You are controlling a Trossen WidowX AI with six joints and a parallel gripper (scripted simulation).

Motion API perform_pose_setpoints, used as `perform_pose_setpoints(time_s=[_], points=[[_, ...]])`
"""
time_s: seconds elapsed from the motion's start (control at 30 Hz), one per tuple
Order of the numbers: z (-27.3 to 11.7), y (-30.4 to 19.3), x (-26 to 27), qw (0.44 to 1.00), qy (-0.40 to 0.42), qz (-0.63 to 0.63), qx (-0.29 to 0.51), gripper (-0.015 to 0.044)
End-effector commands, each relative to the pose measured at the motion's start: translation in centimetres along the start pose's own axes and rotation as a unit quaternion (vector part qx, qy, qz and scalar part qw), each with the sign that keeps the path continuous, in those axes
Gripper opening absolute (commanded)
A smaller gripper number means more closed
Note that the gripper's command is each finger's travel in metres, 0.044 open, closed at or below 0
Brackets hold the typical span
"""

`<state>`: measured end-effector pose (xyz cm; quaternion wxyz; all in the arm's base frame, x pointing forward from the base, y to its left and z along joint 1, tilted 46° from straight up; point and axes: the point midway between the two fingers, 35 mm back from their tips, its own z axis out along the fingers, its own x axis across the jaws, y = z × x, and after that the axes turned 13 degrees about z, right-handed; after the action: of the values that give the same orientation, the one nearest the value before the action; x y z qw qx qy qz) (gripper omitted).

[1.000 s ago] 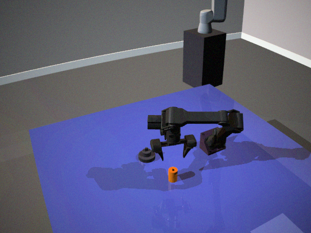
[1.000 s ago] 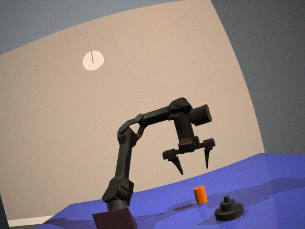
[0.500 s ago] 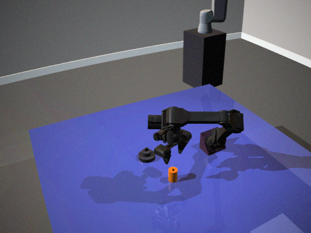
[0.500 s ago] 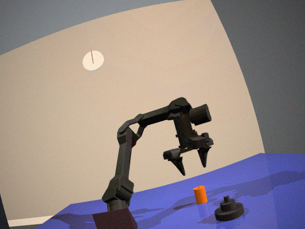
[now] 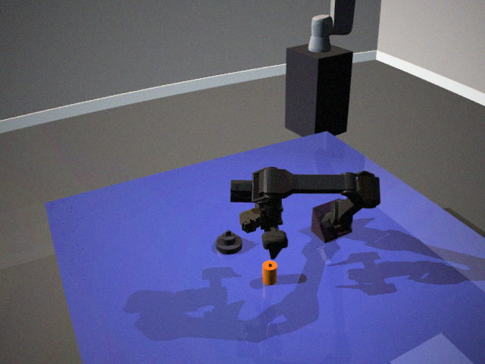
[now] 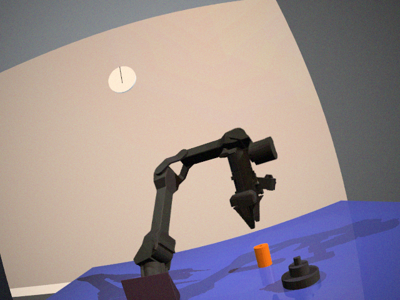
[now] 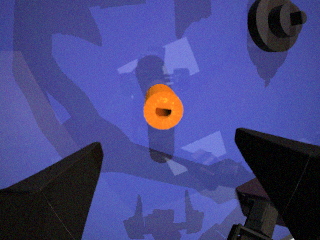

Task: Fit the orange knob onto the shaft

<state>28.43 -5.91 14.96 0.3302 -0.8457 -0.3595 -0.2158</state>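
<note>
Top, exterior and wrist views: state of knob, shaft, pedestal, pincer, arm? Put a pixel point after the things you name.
Knob (image 5: 269, 274) (image 6: 263, 255) (image 7: 162, 122): upright on the table, off the shaft, hole facing up.
Shaft (image 5: 228, 232) (image 6: 297, 259) (image 7: 298, 18): bare, pointing up; flat side can't be told.
Pedestal (image 5: 228, 246) (image 6: 300, 280) (image 7: 261, 25): upright on the table, beside the knob, not touching it.
Pincer (image 5: 273, 256) (image 6: 254, 224) (image 7: 171, 142): open, empty, above the knob.
Arm (image 5: 320, 183) (image 6: 205, 152): raised, bent, wrist pointing down.

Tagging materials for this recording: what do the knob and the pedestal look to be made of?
The orange knob looks like matte plastic: even, saturated colour with no sharp highlights. The round pedestal is dark and dull, its steps showing only soft shading; it could be plastic or coated metal, and the look does not settle which.
</note>
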Motion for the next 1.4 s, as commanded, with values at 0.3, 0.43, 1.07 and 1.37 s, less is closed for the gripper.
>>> perform_pose_setpoints(time_s=[0.3, 0.43, 1.07, 1.37], points=[[0.0, 0.0, -0.1, 0.989, -0.003, -0.149, -0.002, 0.0440], [2.5, 0.0, 0.0, 0.986, -0.003, -0.166, -0.002, 0.0440], [6.0, 0.1, 0.0, 0.985, -0.003, -0.171, -0.002, 0.0440], [7.4, 0.2, 0.0, 0.985, -0.003, -0.171, -0.003, 0.0440]])
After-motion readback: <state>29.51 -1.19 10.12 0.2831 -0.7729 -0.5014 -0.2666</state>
